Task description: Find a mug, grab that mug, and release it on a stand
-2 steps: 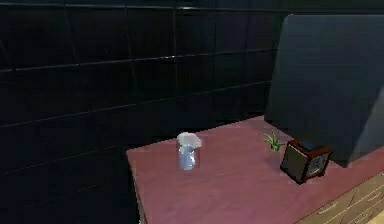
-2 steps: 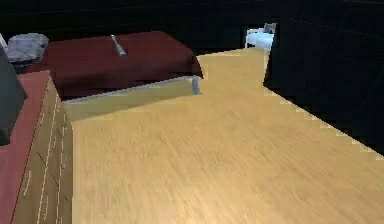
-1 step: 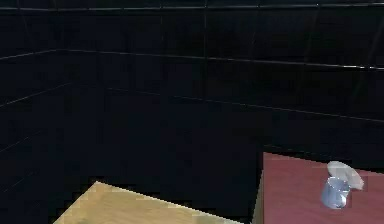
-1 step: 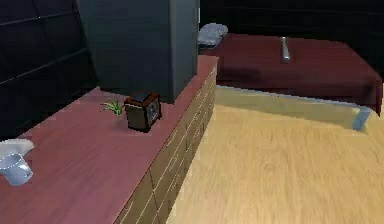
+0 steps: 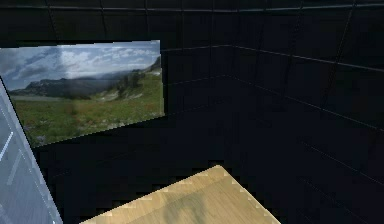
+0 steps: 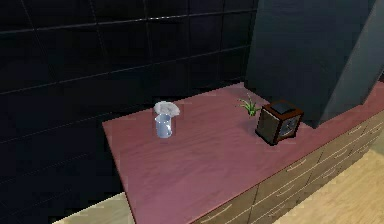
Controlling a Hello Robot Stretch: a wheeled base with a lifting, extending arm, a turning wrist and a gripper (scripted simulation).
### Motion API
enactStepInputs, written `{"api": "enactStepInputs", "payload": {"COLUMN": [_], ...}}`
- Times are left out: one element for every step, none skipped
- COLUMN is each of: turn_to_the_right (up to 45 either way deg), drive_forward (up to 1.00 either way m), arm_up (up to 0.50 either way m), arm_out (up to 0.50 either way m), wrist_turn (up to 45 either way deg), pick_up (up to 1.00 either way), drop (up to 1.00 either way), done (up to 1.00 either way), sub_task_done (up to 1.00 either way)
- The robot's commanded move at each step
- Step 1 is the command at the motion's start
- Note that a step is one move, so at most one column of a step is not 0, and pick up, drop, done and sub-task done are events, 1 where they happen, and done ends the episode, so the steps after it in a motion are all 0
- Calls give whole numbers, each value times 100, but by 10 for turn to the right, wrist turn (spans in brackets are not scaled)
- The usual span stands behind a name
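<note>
In the arm side view a small pale bluish cup-like thing (image 6: 164, 120), with a white rim, stands on the reddish top of a wooden dresser (image 6: 200, 160), near its back left part. Its shape is too small to tell a handle.
On the dresser top also stand a small green plant (image 6: 248, 105) and a dark brown box-like clock (image 6: 277, 124). A dark grey tall block (image 6: 310, 55) rises behind them. Dark tiled walls surround. The forward view has a landscape picture (image 5: 85, 88) on the wall and wooden floor (image 5: 190, 200).
</note>
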Motion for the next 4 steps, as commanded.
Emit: {"api": "enactStepInputs", "payload": {"turn_to_the_right": [0, 0, 0, 0], "drive_forward": [0, 0, 0, 0], "arm_up": [50, 38, 0, 0], "arm_out": [0, 0, 50, 0], "wrist_turn": [0, 0, 0, 450], "pick_up": [0, 0, 0, 0], "drop": [0, 0, 0, 0], "done": [0, 0, 0, 0], "sub_task_done": [0, 0, 0, 0]}}
